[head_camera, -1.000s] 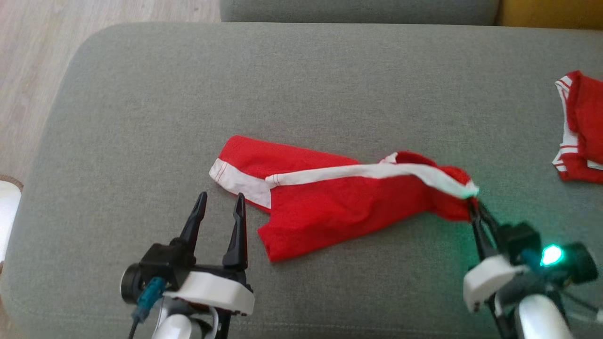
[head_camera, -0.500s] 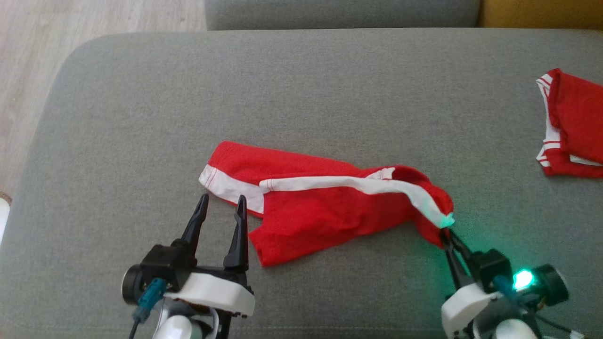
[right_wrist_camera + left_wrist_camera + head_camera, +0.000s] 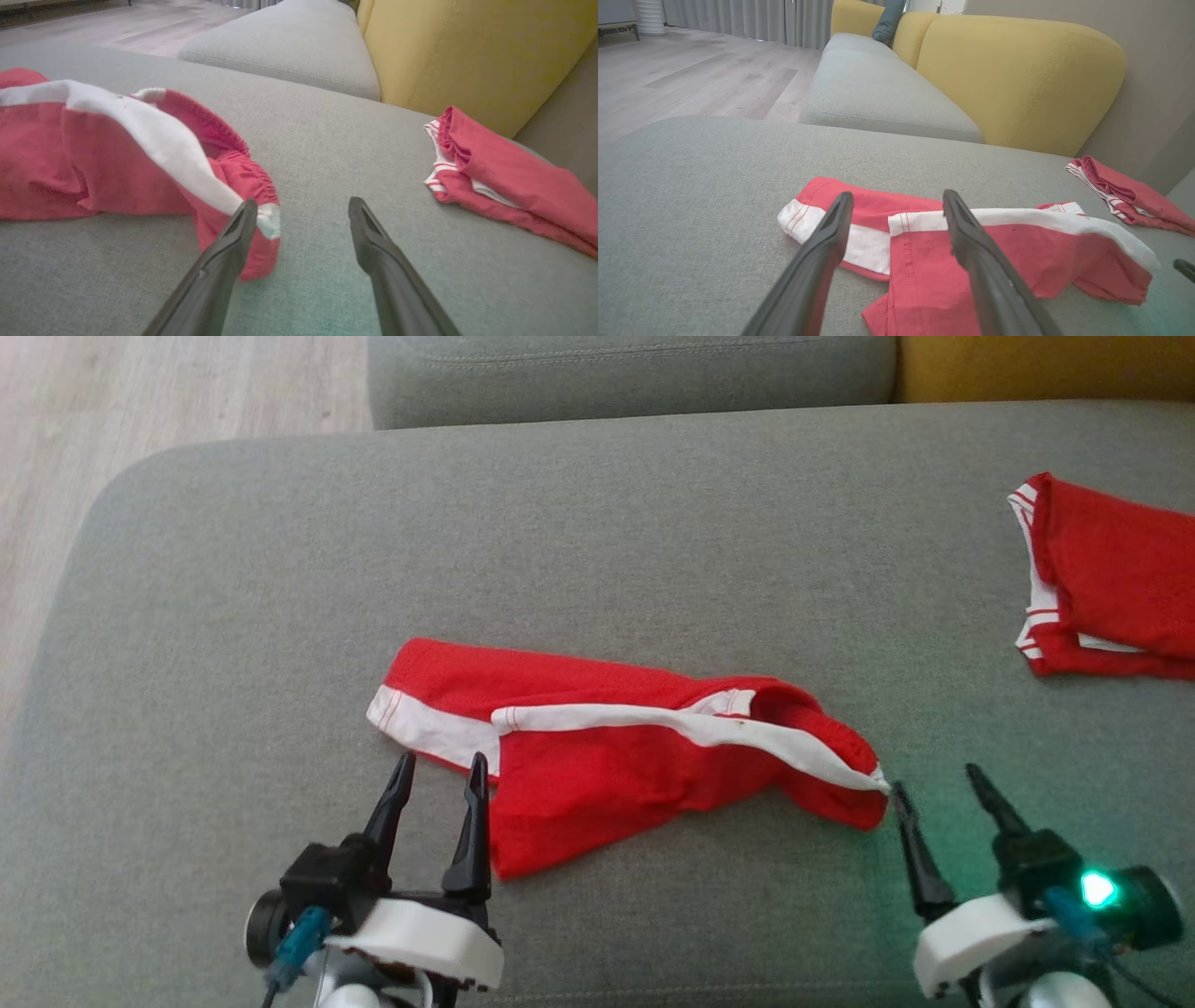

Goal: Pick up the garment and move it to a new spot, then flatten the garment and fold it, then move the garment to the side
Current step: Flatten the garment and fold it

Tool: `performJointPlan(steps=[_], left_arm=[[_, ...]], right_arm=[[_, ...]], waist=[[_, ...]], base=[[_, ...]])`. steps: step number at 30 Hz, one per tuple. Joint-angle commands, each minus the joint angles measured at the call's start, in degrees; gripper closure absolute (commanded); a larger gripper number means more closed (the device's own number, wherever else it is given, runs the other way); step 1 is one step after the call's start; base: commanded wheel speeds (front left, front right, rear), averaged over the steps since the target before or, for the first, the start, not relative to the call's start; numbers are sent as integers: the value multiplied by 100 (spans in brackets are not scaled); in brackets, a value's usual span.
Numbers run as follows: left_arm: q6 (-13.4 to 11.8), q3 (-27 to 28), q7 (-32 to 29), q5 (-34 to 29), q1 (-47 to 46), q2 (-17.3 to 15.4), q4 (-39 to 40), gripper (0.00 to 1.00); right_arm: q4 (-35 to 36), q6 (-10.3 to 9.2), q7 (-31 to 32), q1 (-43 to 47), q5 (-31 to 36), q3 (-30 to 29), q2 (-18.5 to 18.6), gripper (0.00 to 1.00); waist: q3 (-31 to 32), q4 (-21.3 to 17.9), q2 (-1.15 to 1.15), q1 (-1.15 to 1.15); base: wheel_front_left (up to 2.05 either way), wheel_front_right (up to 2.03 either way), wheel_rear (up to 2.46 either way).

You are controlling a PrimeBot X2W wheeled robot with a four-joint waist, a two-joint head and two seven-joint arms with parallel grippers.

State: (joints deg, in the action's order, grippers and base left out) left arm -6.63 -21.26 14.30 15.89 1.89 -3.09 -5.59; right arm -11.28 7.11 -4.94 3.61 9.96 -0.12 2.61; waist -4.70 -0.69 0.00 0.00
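The garment (image 3: 607, 775) is a pair of red shorts with a white side stripe, lying stretched left to right on the grey sofa cushion (image 3: 597, 523). My left gripper (image 3: 442, 761) stands open just in front of the white-trimmed leg hem, and in the left wrist view its fingers (image 3: 897, 196) frame that hem of the garment (image 3: 1017, 252). My right gripper (image 3: 935, 777) is open at the bunched waistband end. In the right wrist view the garment (image 3: 117, 163) touches the left finger, and nothing lies between the fingers of this gripper (image 3: 302, 202).
A second red garment with white stripes (image 3: 1111, 579) lies folded at the cushion's far right, also seen from the wrists (image 3: 1125, 196) (image 3: 504, 186). A yellow backrest (image 3: 1017, 70) rises behind, another grey cushion (image 3: 635, 373) sits beyond, and wooden floor (image 3: 140, 401) lies left.
My right gripper has opened and let go of the waistband end, which now rests on the cushion. The head camera has shifted, so the whole picture has moved. The left gripper stays open.
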Motion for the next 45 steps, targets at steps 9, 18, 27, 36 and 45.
performJointPlan(steps=[9, 18, 27, 36, 45], left_arm=[[9, 146, 70, 149, -189, 19, 27, 0], [-5, 102, 70, 199, -177, 20, 9, 0], [-96, 264, 70, 232, -46, 21, 98, 0], [-95, 303, 70, 235, 18, 21, 105, 0], [-105, 298, 70, 213, 18, 21, 117, 0]], right_arm=[[731, 37, 83, -113, -369, -291, 27, 0], [967, 37, 19, -277, -931, -308, 27, 0], [997, 37, -71, -268, -1357, 75, 27, 0], [816, 37, -92, -211, -1625, 162, 27, 0], [755, 37, -87, -218, -1658, 198, 27, 0]], waist=[[82, -131, 0, 0], [381, -136, 0, 0], [643, -17, 0, 0], [714, 48, 0, 0], [701, 46, 0, 0]], base=[[0, 0, 0], [0, 0, 0], [0, 0, 0], [0, 0, 0], [0, 0, 0]])
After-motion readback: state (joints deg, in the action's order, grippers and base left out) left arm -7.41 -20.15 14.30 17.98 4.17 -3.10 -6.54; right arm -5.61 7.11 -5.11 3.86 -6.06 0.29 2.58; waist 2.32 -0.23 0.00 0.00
